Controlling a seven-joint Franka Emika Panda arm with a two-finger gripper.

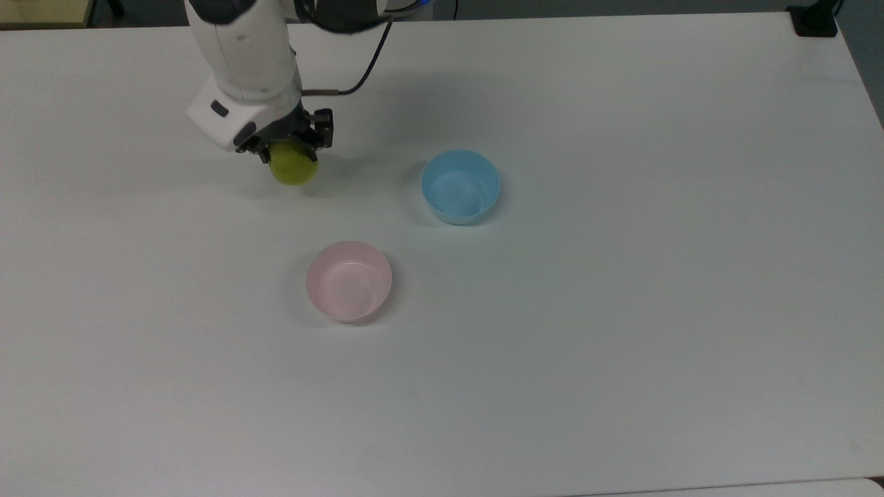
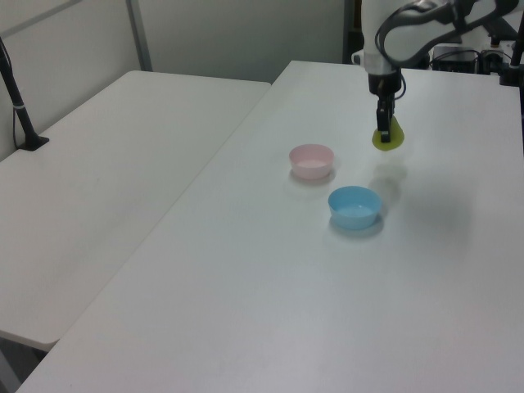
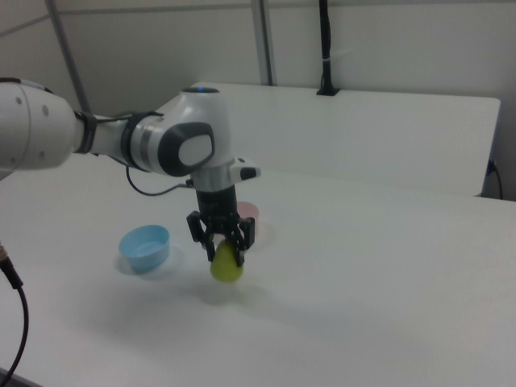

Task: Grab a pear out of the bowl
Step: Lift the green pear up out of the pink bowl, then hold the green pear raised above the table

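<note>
Broad white table point(image 1: 621, 310) as the working surface, bare apart from two small bowls set well apart from each other, presumably spaced so that either can be reached from above without knocking the other. Arm point(image 1: 242, 48) reaching in from the top view's upper left, wrist pointed straight down, a posture suited to a vertical lift out of a shallow dish. Light blue bowl point(image 1: 460, 186) toward the top view's centre, open side up, nothing inside, apparently a distractor. Pale pink bowl point(image 1: 349, 280) nearer the top view's lower edge, also open side up and with a smooth inside showing nothing in it, so the pick itself looks done. Gripper point(image 3: 222, 239) closed around the narrow upper part of the pear point(image 3: 227, 264), fingers pinching either side while the rounded base hangs free below; gripping the neck probably keeps the heavy end down and stops it rolling in the hold. Pear raised clear of the table, with its shadow below it in the right view, and well apart from the pink bowl, off toward the top view's upper left point(image 1: 293, 168).
</note>
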